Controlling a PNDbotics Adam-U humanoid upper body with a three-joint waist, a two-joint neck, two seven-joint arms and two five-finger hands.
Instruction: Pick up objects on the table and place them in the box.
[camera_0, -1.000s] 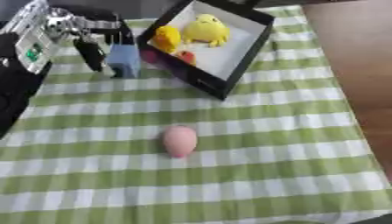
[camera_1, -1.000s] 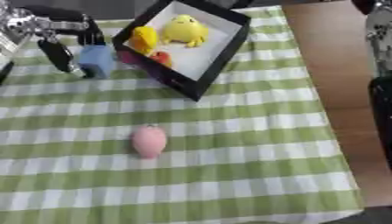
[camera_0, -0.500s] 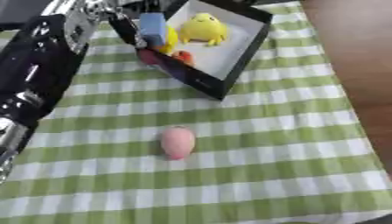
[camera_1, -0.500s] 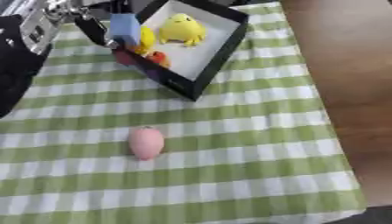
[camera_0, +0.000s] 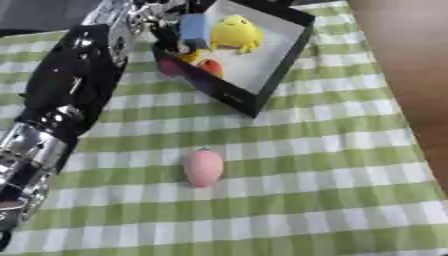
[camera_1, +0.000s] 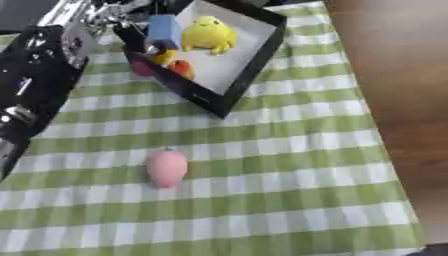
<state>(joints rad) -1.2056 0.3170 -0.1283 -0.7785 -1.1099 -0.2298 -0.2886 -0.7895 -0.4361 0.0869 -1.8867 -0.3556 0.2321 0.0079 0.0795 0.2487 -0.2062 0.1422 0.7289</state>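
Green-white cloth (camera_0: 289, 195): checked fabric lay flat over the table, covering nearly the whole view; bare brown wood showed along the right edge.
Left arm (camera_0: 66, 85): black shell with a silver joint, reached in from the lower left up to the box's left wall.
Box (camera_0: 278, 65): black square walls, white floor, rigid and shallow; it sat askew at the top of the cloth.
Left hand (camera_0: 144, 15): silver and black, at the box's near-left corner; fingers appeared curled round the blue block, though blur hid the exact contact.
Right hand: not seen in either view.
Crab (camera_0: 233, 34): yellow, rounded, soft-looking toy, inside the box at the far side.
Pink peach (camera_0: 203, 167): smooth, matte, round with a small stem; lay alone on the cloth, well apart from the box, toward the near side.
Blue block (camera_1: 164, 31): pale blue, boxy with flat faces; held over the box's left edge, just beside the crab, seemingly not yet resting on the floor.
Small items (camera_0: 203, 64): one yellow, one orange-red rounded piece, against the box's inner left wall; shapes unclear.
Progress, judged: crab and small items already in; block at the point of release; peach the only thing left on the cloth.
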